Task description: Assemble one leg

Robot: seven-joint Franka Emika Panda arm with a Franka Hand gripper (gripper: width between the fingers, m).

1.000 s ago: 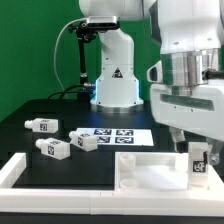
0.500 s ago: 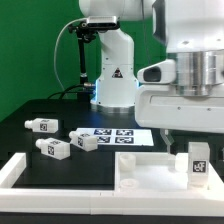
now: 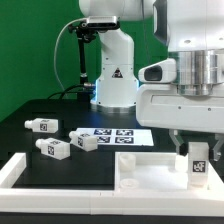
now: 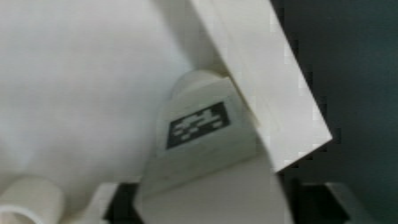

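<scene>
now leg (image 3: 198, 162) upright directly beneath tool (image 3: 190, 148).

White tagged leg (image 3: 198, 162) (image 4: 201, 140) stands upright at the exterior view's right

Leg (image 3: 198, 162) upright on panel (image 3: 150, 172)

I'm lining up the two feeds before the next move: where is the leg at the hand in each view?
Exterior view: the leg stands upright at the exterior view's right, on the large white panel, just below the hand.
Wrist view: the leg fills the middle, its tag facing the camera, against the white panel.
Shared landmark: the black-and-white tag on the leg's side.
</scene>
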